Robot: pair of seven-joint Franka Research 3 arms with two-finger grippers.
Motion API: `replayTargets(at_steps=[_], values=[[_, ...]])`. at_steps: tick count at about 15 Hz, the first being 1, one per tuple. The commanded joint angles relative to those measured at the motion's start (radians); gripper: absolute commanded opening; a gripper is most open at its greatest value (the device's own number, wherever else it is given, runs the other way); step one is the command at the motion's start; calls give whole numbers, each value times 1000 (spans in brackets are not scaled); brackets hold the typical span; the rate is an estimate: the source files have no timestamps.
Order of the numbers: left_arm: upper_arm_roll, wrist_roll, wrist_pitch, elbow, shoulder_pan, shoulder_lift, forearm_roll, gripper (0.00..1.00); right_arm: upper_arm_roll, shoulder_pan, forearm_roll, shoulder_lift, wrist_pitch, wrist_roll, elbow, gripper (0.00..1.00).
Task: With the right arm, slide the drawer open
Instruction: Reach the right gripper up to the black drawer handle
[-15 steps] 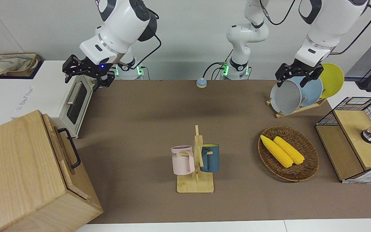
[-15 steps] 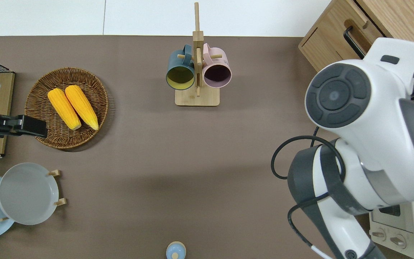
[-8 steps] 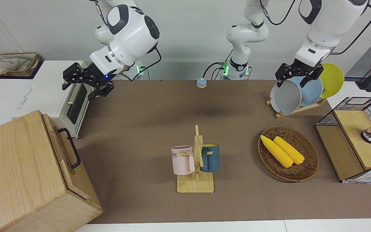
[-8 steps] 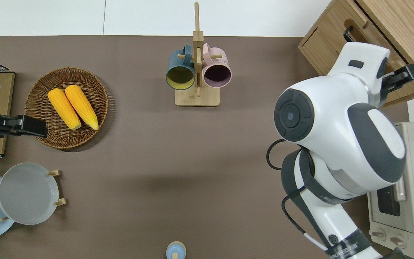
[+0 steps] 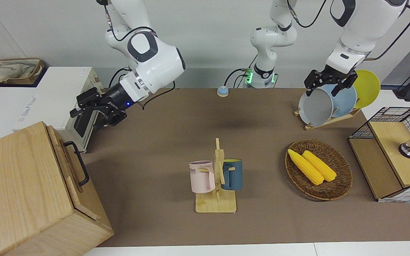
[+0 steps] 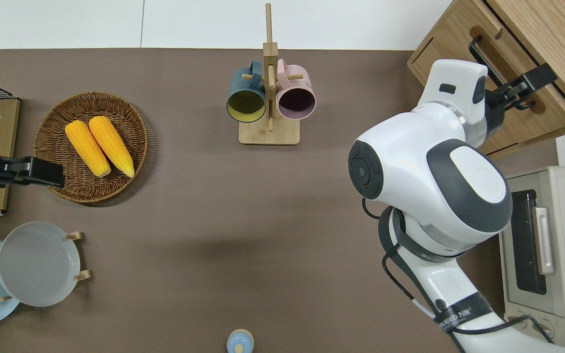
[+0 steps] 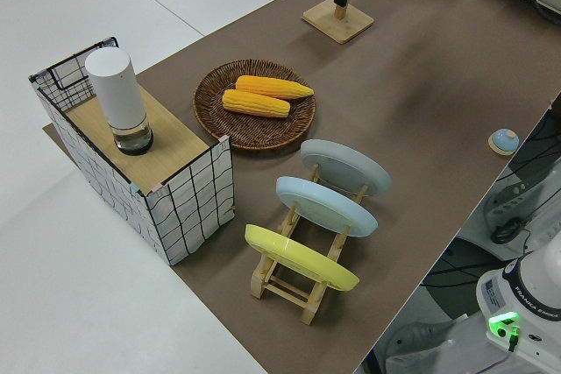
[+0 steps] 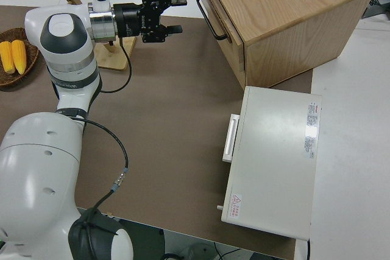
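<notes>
The drawer (image 8: 214, 5), shut in the wooden box (image 8: 286, 10) beside the toaster oven (image 8: 274, 156), is faced by the right pincer (image 8: 172, 15), held with fingers spread, empty, short of the black bar handle (image 8: 207, 16).

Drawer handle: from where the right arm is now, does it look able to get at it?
Probably yes. The right gripper hangs open in the air, facing the black handle on the drawer, with nothing between them. The toaster oven sits nearer the robots, out of that path.
</notes>
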Motion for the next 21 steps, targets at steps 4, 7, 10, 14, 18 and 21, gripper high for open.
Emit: replayTargets(at_steps=[4, 7, 10, 14, 18, 21], values=[[-7, 10, -20, 26, 5, 11, 17, 993, -1, -2, -214, 97, 60, 132, -7, 981], [-7, 10, -20, 26, 5, 11, 17, 993, -1, -2, -268, 145, 59, 225, -6, 981], [-7, 10, -20, 26, 5, 11, 17, 993, -1, -2, -298, 183, 57, 291, -6, 981], [-7, 8, -20, 26, 5, 11, 17, 993, -1, 3, -332, 217, 44, 362, -7, 981], [-7, 10, -20, 26, 5, 11, 17, 993, -2, 11, -349, 228, 45, 374, -6, 981], [-7, 10, -20, 24, 5, 11, 17, 993, -10, 3, -373, 232, 45, 377, -6, 981]])
